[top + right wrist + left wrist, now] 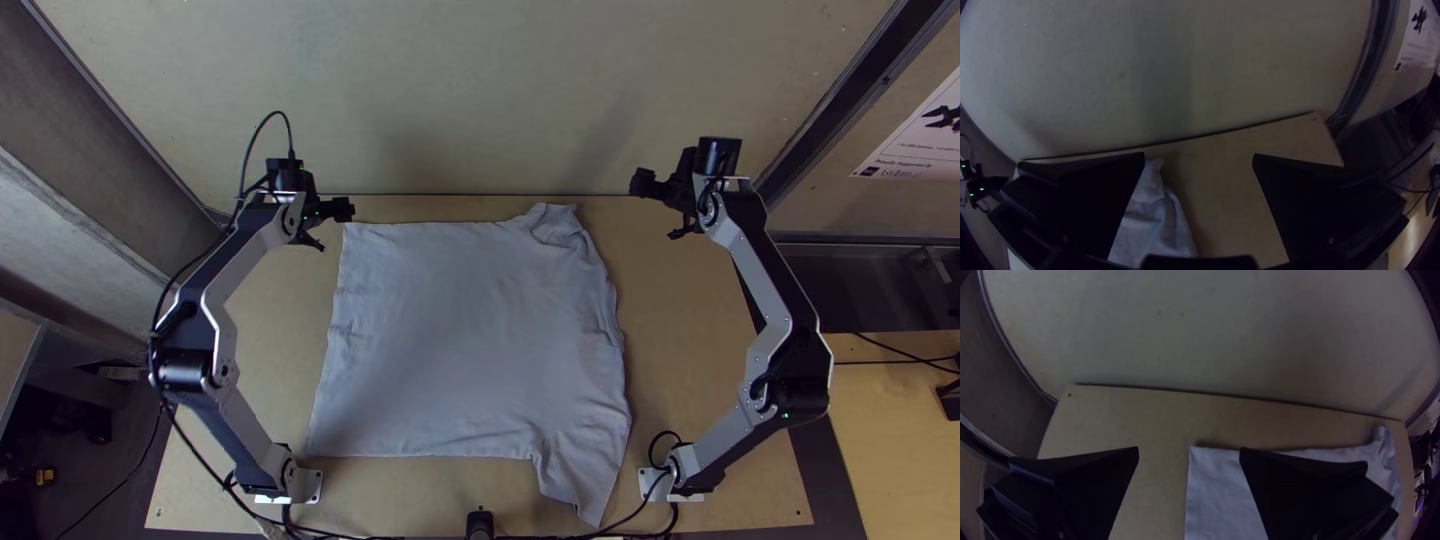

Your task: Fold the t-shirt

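The light t-shirt [470, 330] lies mostly spread on the table, its far right corner bunched and a flap sticking out toward the near right. My left gripper [335, 228] is open above the shirt's far left corner. On the other side, my right gripper [657, 208] stands open, off to the right of the bunched corner. In the left wrist view, the left gripper [1189, 452] has its fingers wide apart, with a shirt edge [1215, 485] below. The right wrist view shows the right gripper [1199, 157] likewise spread, the crumpled shirt corner [1152, 215] partly behind one finger.
Bare wood of the table [690, 350] lies between the shirt and the right arm. A pale wall [480, 90] rises behind the far table edge. Black cables [185, 440] run beside the left arm and along the near edge.
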